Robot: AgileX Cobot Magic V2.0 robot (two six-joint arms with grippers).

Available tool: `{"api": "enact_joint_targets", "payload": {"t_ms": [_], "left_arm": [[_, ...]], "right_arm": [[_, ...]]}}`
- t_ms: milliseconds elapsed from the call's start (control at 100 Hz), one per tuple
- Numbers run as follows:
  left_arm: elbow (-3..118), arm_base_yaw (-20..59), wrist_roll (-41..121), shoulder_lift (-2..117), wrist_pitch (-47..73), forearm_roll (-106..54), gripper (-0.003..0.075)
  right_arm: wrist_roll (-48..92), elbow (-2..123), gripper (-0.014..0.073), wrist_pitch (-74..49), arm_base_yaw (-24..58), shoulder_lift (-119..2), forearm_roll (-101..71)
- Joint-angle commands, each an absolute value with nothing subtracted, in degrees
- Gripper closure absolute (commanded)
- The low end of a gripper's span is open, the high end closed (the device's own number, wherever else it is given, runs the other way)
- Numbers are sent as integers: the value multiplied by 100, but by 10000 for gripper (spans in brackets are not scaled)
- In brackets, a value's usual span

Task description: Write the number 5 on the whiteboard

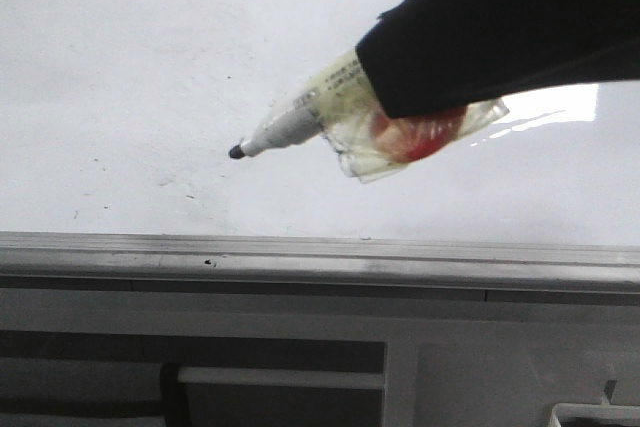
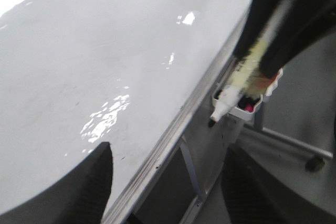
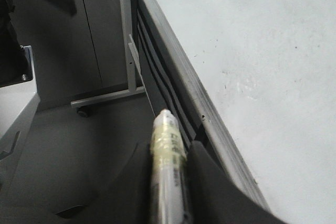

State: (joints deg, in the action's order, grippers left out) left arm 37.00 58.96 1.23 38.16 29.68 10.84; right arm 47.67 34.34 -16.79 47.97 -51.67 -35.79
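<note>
The whiteboard (image 1: 150,47) is glossy white with a grey metal edge strip (image 1: 300,252) along its near side. I see only small specks on it; no strokes of the number 5 show. My right gripper (image 1: 400,97) is shut on a white marker (image 1: 290,127) wrapped in yellowish tape. The marker's black tip (image 1: 237,151) points left, clear of the board, not touching it. The marker (image 3: 167,145) sits between the fingers in the right wrist view. My left gripper (image 2: 170,192) is open and empty at the board's edge (image 2: 157,161). The marker (image 2: 247,74) also shows there.
A red patch (image 1: 420,137) shows under clear tape at the right gripper. A small white tray (image 2: 247,106) with something red hangs beyond the board's edge. The stand's legs and a caster (image 2: 315,163) are on the floor below. The same white tray's corner (image 1: 595,414) is lower right.
</note>
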Motion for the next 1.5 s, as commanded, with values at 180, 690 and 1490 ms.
{"api": "enact_joint_targets", "payload": {"t_ms": [180,690,1490], "left_arm": [[3236,5283,-1185,2998,2553,1204,622],[3061,5256,-1185,2982,1804,1323,741],[2955,5256,-1185,2982,1527,1234,741]], "right_arm": [[4718,3645,634,-408,4425,-5200,-3495],[2341,4837,634,-3258,3861,-4745,-813],[1329,4806,634,-2098,3861,-4525,-896]]}}
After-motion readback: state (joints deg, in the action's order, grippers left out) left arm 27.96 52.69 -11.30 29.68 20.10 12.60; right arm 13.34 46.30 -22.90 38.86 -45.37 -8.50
